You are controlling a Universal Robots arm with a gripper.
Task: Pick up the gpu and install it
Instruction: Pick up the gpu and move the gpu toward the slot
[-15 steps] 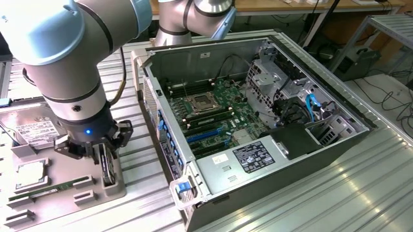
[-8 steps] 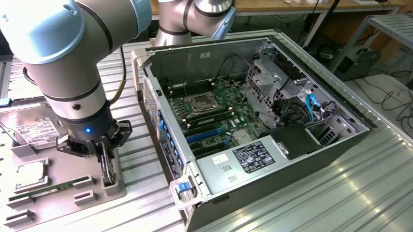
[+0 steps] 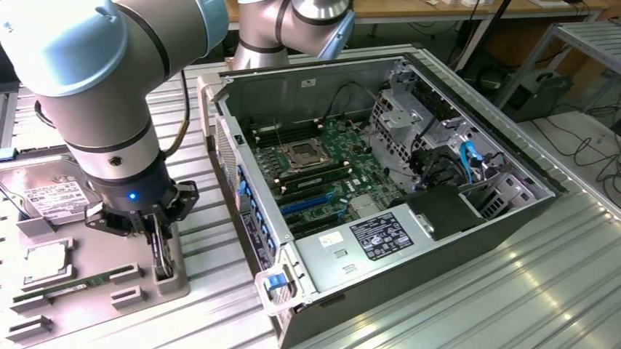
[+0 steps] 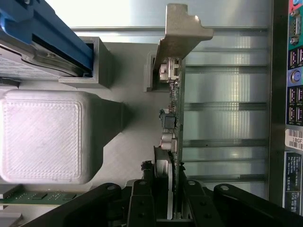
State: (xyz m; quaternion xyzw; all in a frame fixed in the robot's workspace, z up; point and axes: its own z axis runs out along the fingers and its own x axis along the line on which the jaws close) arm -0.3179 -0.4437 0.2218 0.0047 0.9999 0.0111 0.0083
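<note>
The gpu stands on its edge in a slot of the grey parts tray, to the exterior view's left of the open computer case. In the wrist view the gpu appears edge-on, a thin green board with its silver bracket at the far end. My gripper points straight down over it. In the wrist view my gripper has one black finger on each side of the card, pressed against it. The card still sits in its tray slot.
On the tray lie a silver hard drive, a processor and a green memory stick. The case lies on its side with the motherboard and its blue slots exposed. The case's rear ports are close by.
</note>
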